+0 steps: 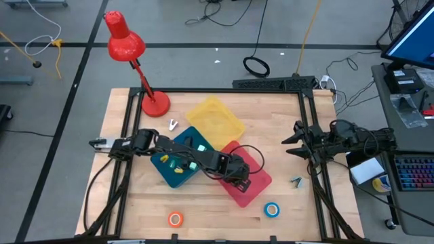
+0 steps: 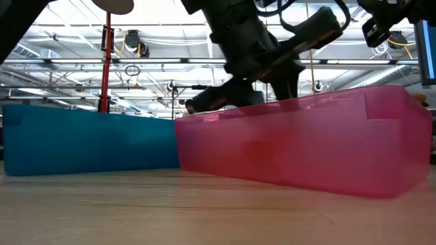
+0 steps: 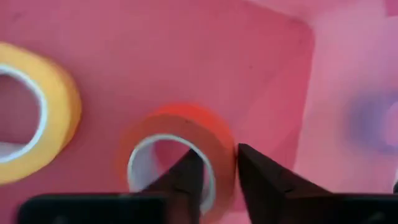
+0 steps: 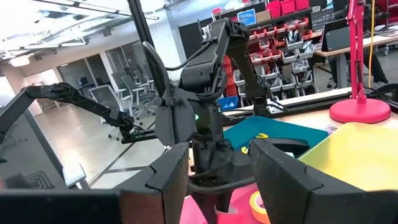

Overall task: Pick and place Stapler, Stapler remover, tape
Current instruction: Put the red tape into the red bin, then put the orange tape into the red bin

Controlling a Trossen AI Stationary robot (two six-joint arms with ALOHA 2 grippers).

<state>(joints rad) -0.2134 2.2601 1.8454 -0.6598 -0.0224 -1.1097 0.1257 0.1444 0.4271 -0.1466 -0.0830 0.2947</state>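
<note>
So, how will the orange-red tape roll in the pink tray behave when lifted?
The orange-red tape roll probably feels light: it is a hollow ring. The left gripper straddles its wall, so it may swing. Lying flat in the pink tray, it should not roll.

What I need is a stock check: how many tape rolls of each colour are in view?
Red tape roll: 1, in the pink tray, its wall straddled by the open left gripper
Yellow tape roll: 1, same tray
Orange tape roll: 1, on the table
Blue tape roll: 1, on the table
Total: 4
</note>
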